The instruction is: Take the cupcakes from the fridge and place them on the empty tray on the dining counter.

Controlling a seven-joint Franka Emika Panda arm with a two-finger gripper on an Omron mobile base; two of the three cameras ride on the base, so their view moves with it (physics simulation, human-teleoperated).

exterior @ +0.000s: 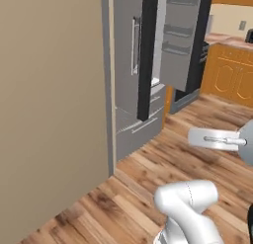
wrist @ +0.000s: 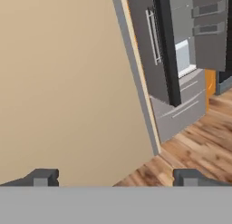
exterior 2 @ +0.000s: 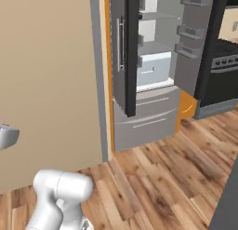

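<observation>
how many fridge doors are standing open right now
2: the right door of the fridge is swung open, its shelf bins showing. The left door is open too. Drawers below are shut.

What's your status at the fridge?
Gripper open, holding nothing. Tall grey steel French-door fridge ahead, right door swung open, left door open too. Cupcakes not made out on the shelves. Beige wall close on the left.
</observation>
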